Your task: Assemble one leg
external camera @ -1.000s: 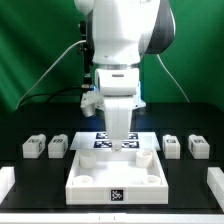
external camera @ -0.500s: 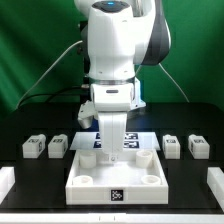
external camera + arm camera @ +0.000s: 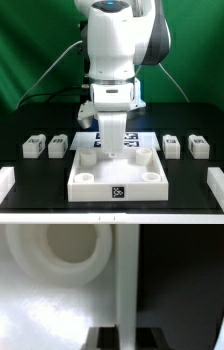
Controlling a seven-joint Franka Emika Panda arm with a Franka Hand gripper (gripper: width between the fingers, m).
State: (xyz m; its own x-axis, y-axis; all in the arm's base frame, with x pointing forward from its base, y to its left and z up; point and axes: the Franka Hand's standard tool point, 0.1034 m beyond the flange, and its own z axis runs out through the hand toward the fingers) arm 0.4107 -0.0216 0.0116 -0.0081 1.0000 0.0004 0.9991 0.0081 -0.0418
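Several legs, small white tagged blocks, lie on the black table: two at the exterior view's left (image 3: 33, 147) (image 3: 58, 147) and two at its right (image 3: 171, 146) (image 3: 198, 147). None is held. The large white square panel (image 3: 90, 188) with round corner sockets lies in the middle. My gripper (image 3: 114, 143) points down at the panel's far edge. In the wrist view my gripper (image 3: 126, 337) straddles the panel's thin raised wall (image 3: 126, 280), with a dark fingertip (image 3: 104, 338) tight against each side. A round socket (image 3: 72, 243) shows beside the wall.
The marker board (image 3: 140, 141) lies on the table just behind the panel, partly hidden by my gripper. White blocks sit at the table's front corners at the exterior view's left (image 3: 5, 178) and right (image 3: 215, 180). Cables hang behind the arm.
Since one second ago the arm has turned and the gripper has moved down slightly at the panel's far edge. The gripper has been closing over the last half second.
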